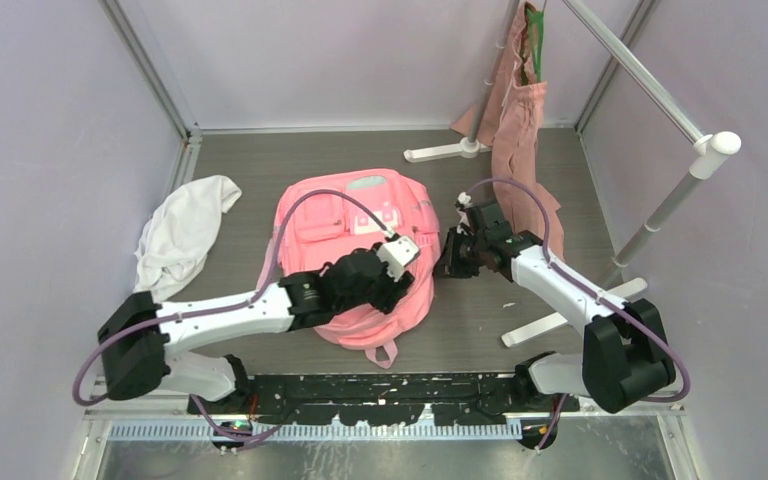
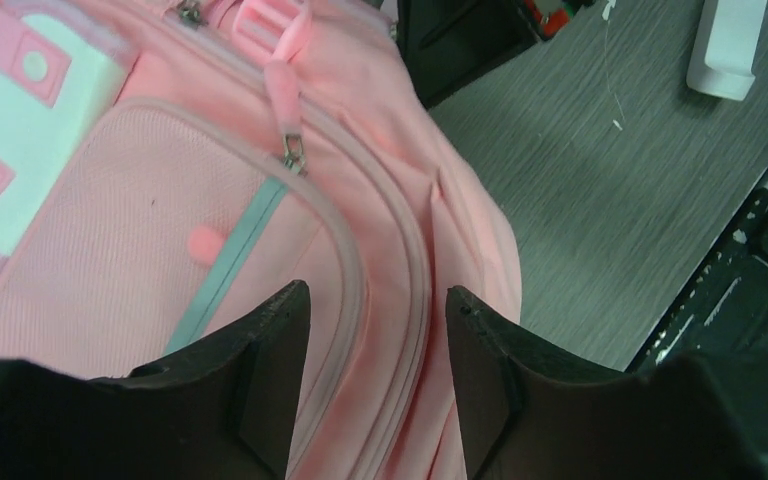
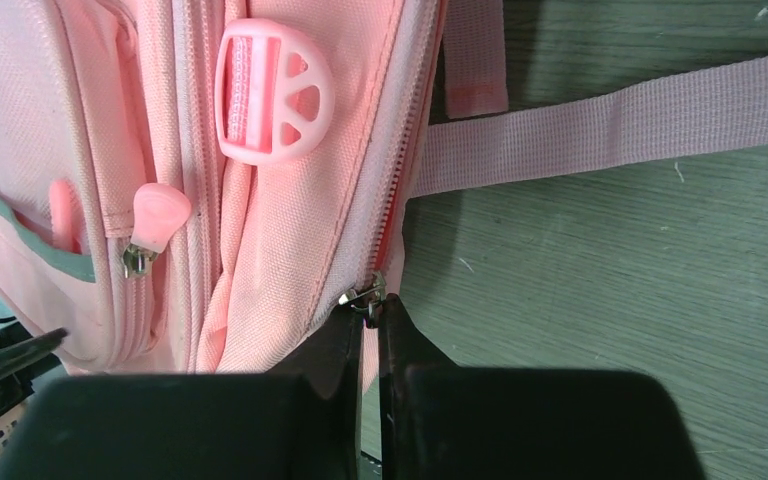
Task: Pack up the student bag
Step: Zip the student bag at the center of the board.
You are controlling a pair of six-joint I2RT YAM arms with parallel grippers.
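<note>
The student bag, woven pink fabric with piped seams, lies flat on the grey wood-grain table. Over the bag's rounded edge the left gripper hangs with its black fingers apart, holding nothing. At the bag's side seam the right gripper is pinched tight on a small metal zipper pull, near the bag's round plastic buckle.

cloth: white, crumpled, at left edge of table, close to left wall
tote: dusty pink, hung from rack near far right corner, reaching down toward table
hanger: green, poking out at top of tote
rack: white tubes along right side; one foot by far edge, another nearer right edge
table: grey wood grain
</note>
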